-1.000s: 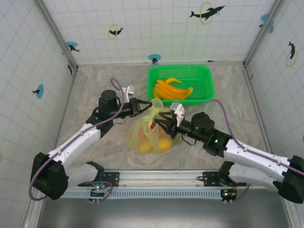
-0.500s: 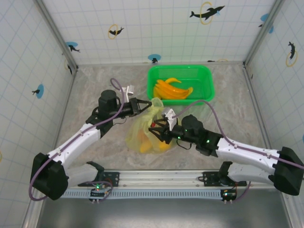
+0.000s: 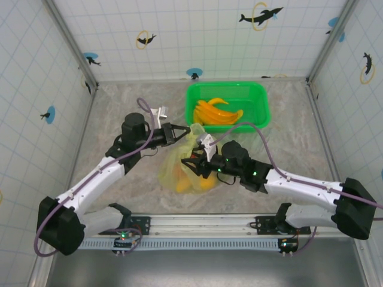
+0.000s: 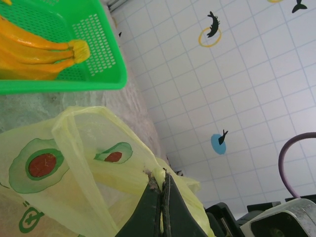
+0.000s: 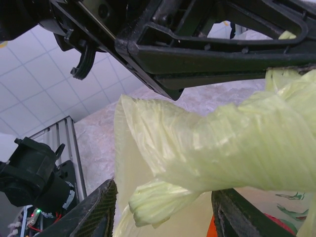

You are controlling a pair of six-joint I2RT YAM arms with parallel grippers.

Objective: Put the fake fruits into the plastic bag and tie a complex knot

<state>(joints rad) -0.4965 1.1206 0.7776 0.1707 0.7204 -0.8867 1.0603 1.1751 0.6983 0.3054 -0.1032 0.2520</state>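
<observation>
The left hand [image 3: 181, 130] was shut tight on the top edge of the plastic bag [image 3: 172, 170]. In the left wrist view its two fingers [image 4: 150, 207] were pressed together, with a thin bit of the bag pinched between their tips. The bag spread out below and in front of that hand. It was pale yellow-green and crinkly, with round green pictures that had red middles. Past the bag stood a green basket [image 4: 106, 49] with yellow-orange bananas [image 4: 34, 47] lying in it.

The right hand [image 3: 191, 162] was about half open. In the right wrist view its two fingers [image 5: 94, 215] stood apart, and a rolled-up strip of the bag lay between them. I could not tell if the strip touched either finger. Just above this hand were the black fingers of the left hand, gripping the bag at their tips.

From above, the two hands were close together. The left one was at the top of the bag and the right one was at the bag's side. Some fake fruits [image 3: 205, 182] showed orange through the bag, just under the right hand. The bag sat on the tabletop [image 3: 119, 107], and the basket stood beyond both hands.
</observation>
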